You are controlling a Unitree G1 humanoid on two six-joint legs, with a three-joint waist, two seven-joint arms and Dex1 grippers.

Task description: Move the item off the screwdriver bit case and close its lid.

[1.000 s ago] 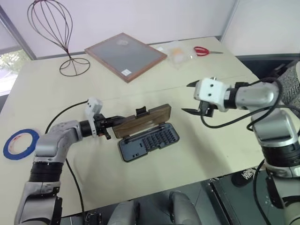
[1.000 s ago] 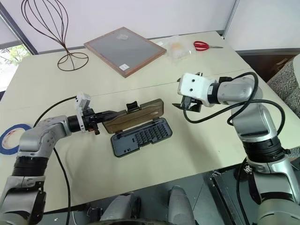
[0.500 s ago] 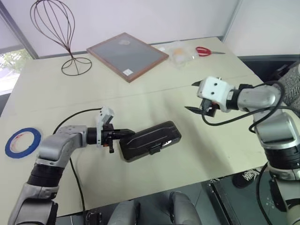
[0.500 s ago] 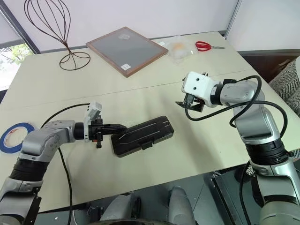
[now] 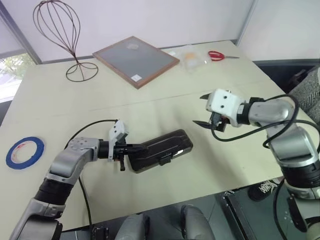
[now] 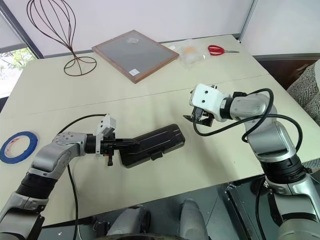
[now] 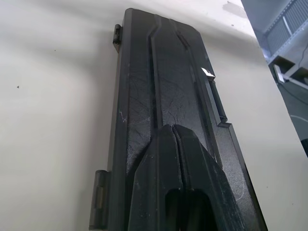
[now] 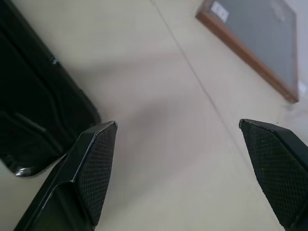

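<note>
The lid [image 5: 162,145] lies down flat over the case [image 6: 150,146] at the table's [image 5: 165,190] near middle, the left gripper [image 5: 131,148] resting its pinched-together fingers [image 7: 178,168] on the lid's left end, while the tape [image 5: 25,152] sits well apart at the far-left edge, clear of the case. The right gripper [image 5: 204,109] hangs spread wide and empty above the table to the right of the case. The likely risk, as I judge it, is that the black latch [image 5: 164,160] on the near edge is not snapped, so the lid could spring up once the left fingers lift, or a sideways push from them could slide the case.
</note>
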